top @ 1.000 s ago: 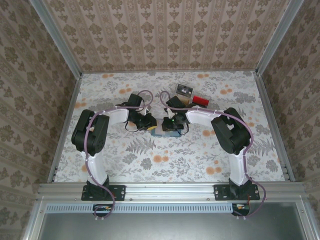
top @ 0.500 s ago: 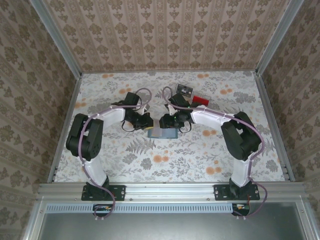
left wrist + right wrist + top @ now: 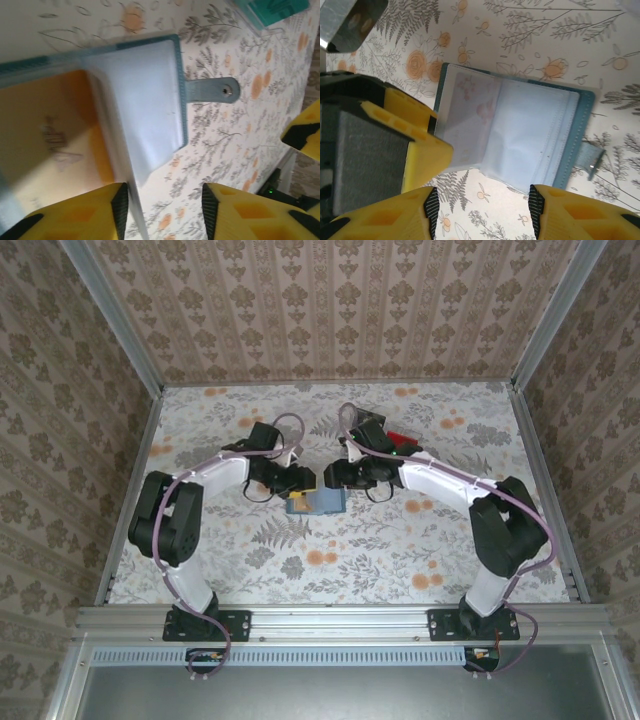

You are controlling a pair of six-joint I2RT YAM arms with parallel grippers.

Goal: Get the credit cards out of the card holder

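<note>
Teal card holder lies open mid-table, between both claws; left gripper hovers, jaws apart, beside the orange card in its pocket, likely lining up a pinch; right gripper, also agape and empty, is raised well above the clear sleeves.

Black-white arms, purple cables, yellow claws

The orange card runs blurred past the picture's left edge.
</note>
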